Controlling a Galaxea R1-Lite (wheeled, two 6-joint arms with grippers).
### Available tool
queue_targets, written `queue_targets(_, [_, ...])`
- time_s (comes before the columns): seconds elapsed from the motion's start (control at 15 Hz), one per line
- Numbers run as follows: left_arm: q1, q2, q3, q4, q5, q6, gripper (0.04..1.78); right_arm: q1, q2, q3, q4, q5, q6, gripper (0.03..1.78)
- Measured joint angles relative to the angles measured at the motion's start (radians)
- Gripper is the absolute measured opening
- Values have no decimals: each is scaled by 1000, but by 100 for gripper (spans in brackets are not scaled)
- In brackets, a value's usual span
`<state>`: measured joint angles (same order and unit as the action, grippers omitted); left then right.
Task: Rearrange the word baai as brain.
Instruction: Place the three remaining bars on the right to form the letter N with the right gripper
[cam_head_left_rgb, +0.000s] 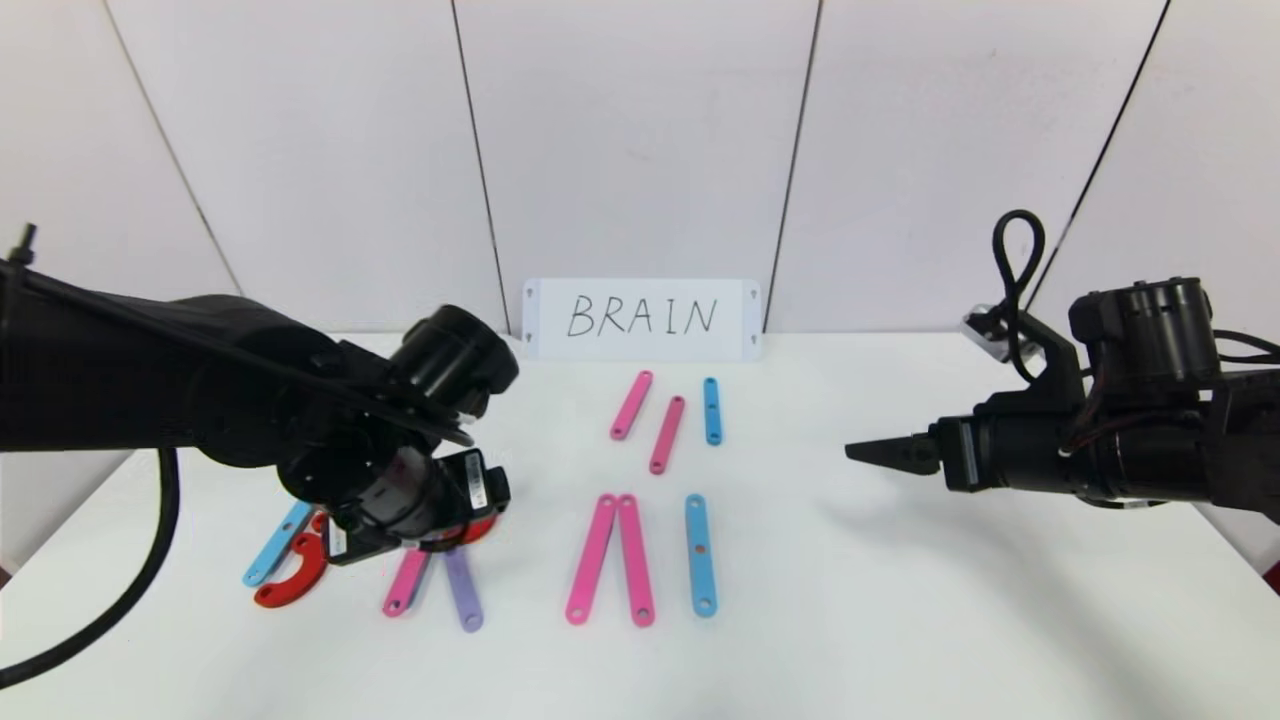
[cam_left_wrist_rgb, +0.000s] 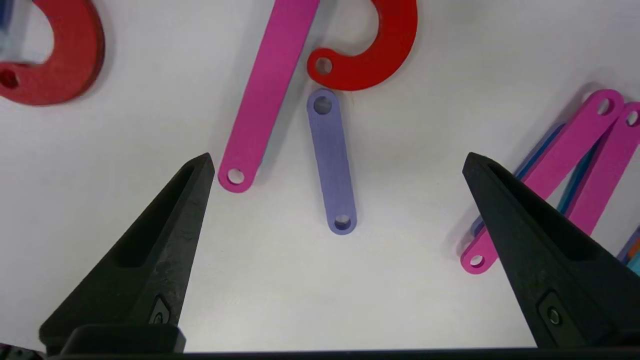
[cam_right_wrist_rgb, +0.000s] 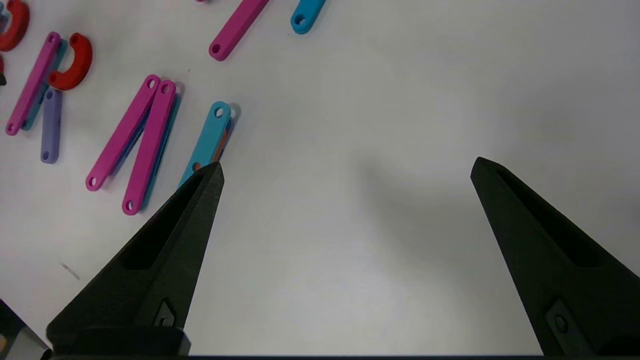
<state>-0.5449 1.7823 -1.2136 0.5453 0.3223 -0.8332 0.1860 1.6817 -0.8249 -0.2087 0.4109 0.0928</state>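
While our left gripper (cam_left_wrist_rgb: 337, 162) hangs low over the left end of the row, its jaws stand wide apart and hold nothing. At the far left of the table (cam_head_left_rgb: 900, 620) lie a blue strip (cam_head_left_rgb: 275, 545) and a red curve (cam_head_left_rgb: 295, 578), the visible parts of the B, the rest of which the arm hides from the head camera. Just right of them sits the letter we judge to be in hand, the R: a pink strip (cam_left_wrist_rgb: 267, 95) as the upright, a second red curve (cam_left_wrist_rgb: 372, 50) as the bowl, and a purple strip (cam_left_wrist_rgb: 332, 160) as the leg, its upper end just beneath the curve's lower end. The purple strip lies between the open fingertips, untouched.

Further right, two long pink strips (cam_head_left_rgb: 610, 558) meet at the top like an A without a crossbar, and beside them a blue strip (cam_head_left_rgb: 701, 555) stands as the I. Behind these, nearer the white card (cam_head_left_rgb: 641, 318) marked BRAIN, lie three spare strips (cam_head_left_rgb: 668, 415), two pink and one blue.

So we judge B, R, A and I are roughly in place and the N is not yet built. The next move, as we see it, calls for lifting the left arm clear without nudging the R, then bringing the spare strips to the bare spot right of the I.

Our right gripper (cam_right_wrist_rgb: 345, 167) hovers above the table's right side, jaws wide apart and empty.
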Motion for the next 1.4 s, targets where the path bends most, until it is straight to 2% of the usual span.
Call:
queue_targets(0.13, [56,-31,-42,0,-80,136,174,6,3,-7,3,-7,9,173])
queue_targets(0.33, [163,-58,-109,-1,-263,351,174,19,8,-11,5,-36,6,173])
queue_targets(0.53, [257,-62,-167,-2,-377,536,174,35,9,-13,20,-52,9,173])
queue_targets(0.67, [321,-59,-217,-2,-475,663,174,56,12,-14,19,-96,16,173])
queue_targets(0.73, [349,-55,-244,-2,-518,704,174,67,12,-14,19,-103,18,173])
queue_targets(1.0, [407,-41,-317,2,-546,759,174,93,12,-35,32,-123,14,173])
queue_targets(1.2, [417,-41,-332,-1,-544,787,174,115,17,-111,159,-166,0,173])
queue_targets(1.4, [427,-42,-345,-2,-545,788,174,148,24,-207,221,-191,1,173])
